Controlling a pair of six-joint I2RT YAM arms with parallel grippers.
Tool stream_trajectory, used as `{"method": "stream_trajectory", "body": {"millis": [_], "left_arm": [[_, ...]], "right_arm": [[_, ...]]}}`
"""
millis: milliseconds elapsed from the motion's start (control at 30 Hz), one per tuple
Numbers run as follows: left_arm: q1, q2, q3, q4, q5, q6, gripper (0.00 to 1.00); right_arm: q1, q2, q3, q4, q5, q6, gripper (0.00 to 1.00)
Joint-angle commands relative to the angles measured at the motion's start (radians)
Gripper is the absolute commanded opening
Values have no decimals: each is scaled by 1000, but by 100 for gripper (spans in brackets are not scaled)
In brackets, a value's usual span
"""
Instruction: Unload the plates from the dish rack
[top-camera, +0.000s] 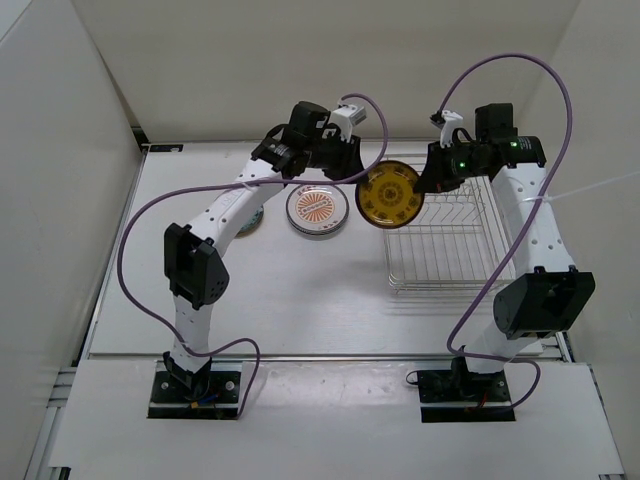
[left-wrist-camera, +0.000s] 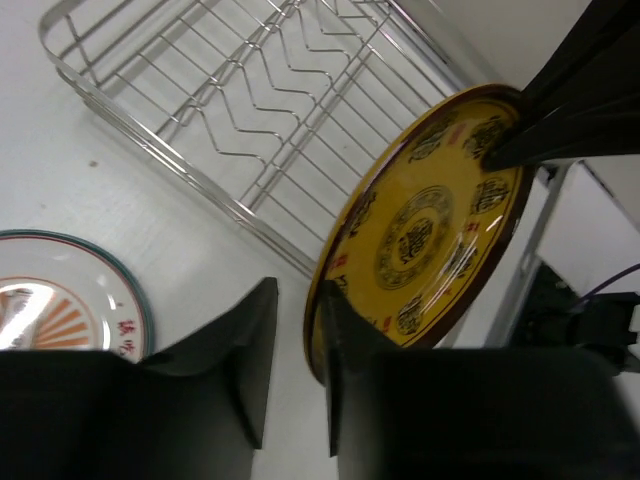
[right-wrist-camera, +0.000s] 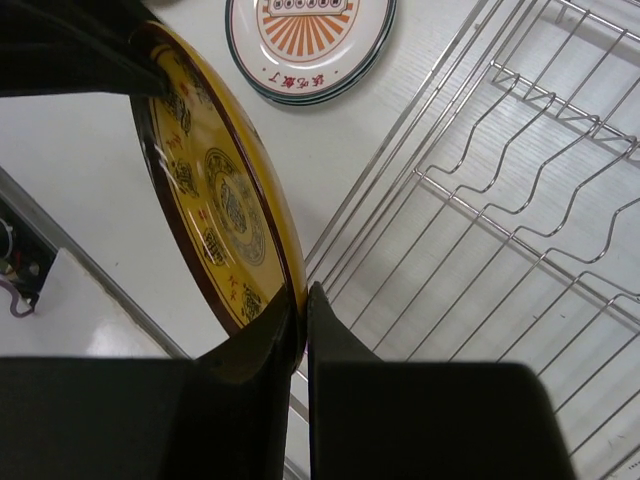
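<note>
A yellow plate (top-camera: 391, 196) with a brown pattern hangs on edge in the air, off the left side of the dish rack (top-camera: 445, 235). My right gripper (top-camera: 428, 180) is shut on its right rim, pinching it between both fingers (right-wrist-camera: 302, 295). The left gripper (top-camera: 360, 172) reaches in from the other side. Its jaws straddle the plate's (left-wrist-camera: 430, 230) left rim (left-wrist-camera: 298, 290): one finger lies against the face, the other stands a little off the back. A white plate with an orange sunburst (top-camera: 318, 209) tops a small stack on the table.
The silver wire rack (left-wrist-camera: 250, 100) sits at the right of the table, its near-left corner just below the hanging plate. The stack (right-wrist-camera: 305, 40) lies left of it. Under the left arm a teal round edge (top-camera: 250, 224) peeks out. White walls enclose the table.
</note>
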Motion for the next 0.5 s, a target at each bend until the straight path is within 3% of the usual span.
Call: {"method": "stream_trajectory", "body": {"millis": [0,200,300,367,400,433,467], "left_arm": [[-2,-33,28,-8,6,-5,28],[-37,-21,28,-8,6,-5,29],[-65,1,55,-18,-12,-5,11],[-65,10,67,-27,-32,-5,11],[-65,10,67,-27,-46,-5,11],[-65,-10,57,-27,-116,-14,11],[-65,-24,26,-27,-147,-14,11]], "right_arm": [[-1,-6,-4,-6,-30,-8,0],[18,-6,-4,-6,-30,-8,0],[18,-6,-4,-6,-30,-8,0],[18,-6,-13,-6,-30,-8,5],[18,-6,-13,-6,-30,-8,12],[18,-15,-24,-6,-10,-8,39],[18,-15,-24,-6,3,-8,47]]}}
